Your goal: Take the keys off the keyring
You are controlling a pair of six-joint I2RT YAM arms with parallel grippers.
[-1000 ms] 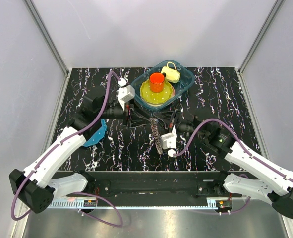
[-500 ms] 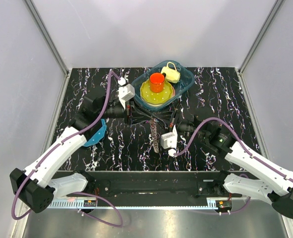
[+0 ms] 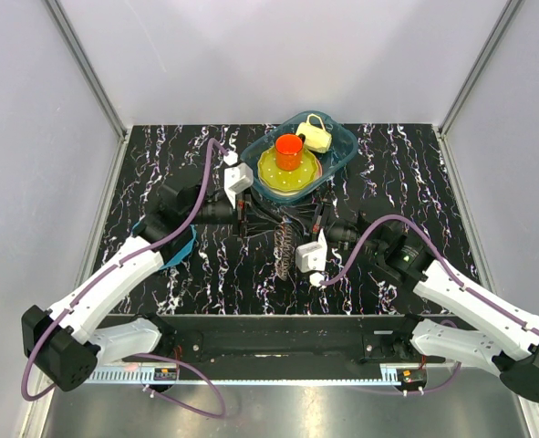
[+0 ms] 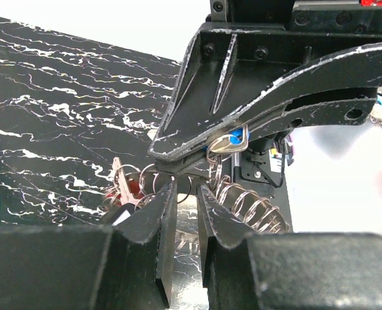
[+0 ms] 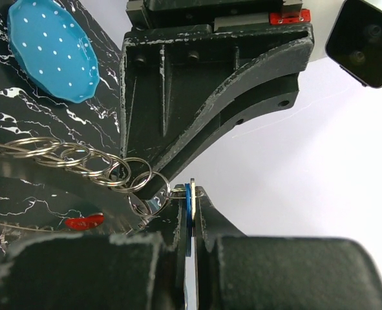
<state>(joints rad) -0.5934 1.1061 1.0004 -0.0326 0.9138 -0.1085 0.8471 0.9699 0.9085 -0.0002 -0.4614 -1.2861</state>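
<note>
Both grippers meet tip to tip above the table's middle. The keyring (image 3: 286,245) hangs below them as a bunch of metal loops and keys. My right gripper (image 3: 298,222) (image 5: 189,191) is shut on a flat blue-headed key (image 5: 188,210), which also shows in the left wrist view (image 4: 233,138). My left gripper (image 3: 256,219) (image 4: 185,187) has its jaws close together, with nothing pinched between its tips. Coiled rings (image 4: 249,203) and a red key head (image 4: 134,190) hang beyond my left fingers.
A blue tray (image 3: 342,151) at the back holds a yellow plate (image 3: 271,173), an orange cup (image 3: 288,151) and a pale yellow cup (image 3: 316,135). A blue dotted disc (image 3: 176,248) (image 5: 52,51) lies on the table under my left arm.
My left arm has shifted a little to the right and nearer the right gripper. The hanging bunch has drawn up slightly. The right arm has hardly moved.
</note>
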